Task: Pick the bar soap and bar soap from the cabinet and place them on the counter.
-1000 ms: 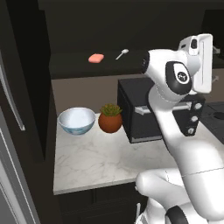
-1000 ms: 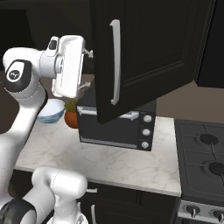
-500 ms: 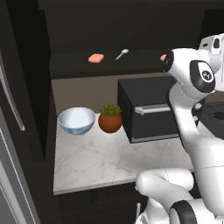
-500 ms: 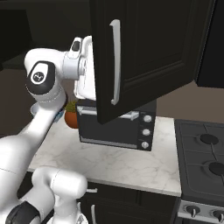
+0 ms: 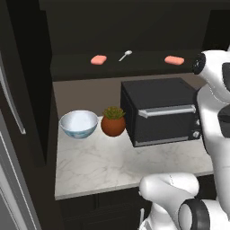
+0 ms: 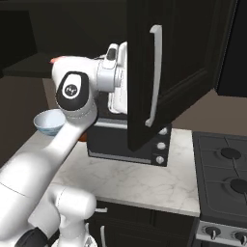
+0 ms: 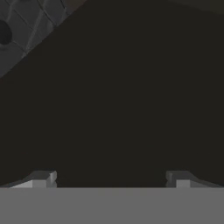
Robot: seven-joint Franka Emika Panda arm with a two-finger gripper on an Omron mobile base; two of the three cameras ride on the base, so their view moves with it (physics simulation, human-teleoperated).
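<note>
Our claw [image 7: 109, 178] stands wide and holds nothing, facing a dark surface. Left to right on the cabinet [image 5: 134, 27] shelf: one bar soap [image 5: 98, 59], a spoon [image 5: 125, 55], the other bar soap [image 5: 174, 60]. Neither is on the worktop [image 5: 112, 164] yet; both picks remain.

shelf [image 5: 134, 67]: left soap [image 5: 98, 59], spoon [image 5: 125, 55], right soap [image 5: 174, 60] lie in a row; claw's place among them cannot be told
counter [image 5: 103, 166]: bowl [image 5: 78, 124], plant pot [image 5: 113, 122], toaster oven [image 5: 159, 111] side by side, below the shelf
</note>
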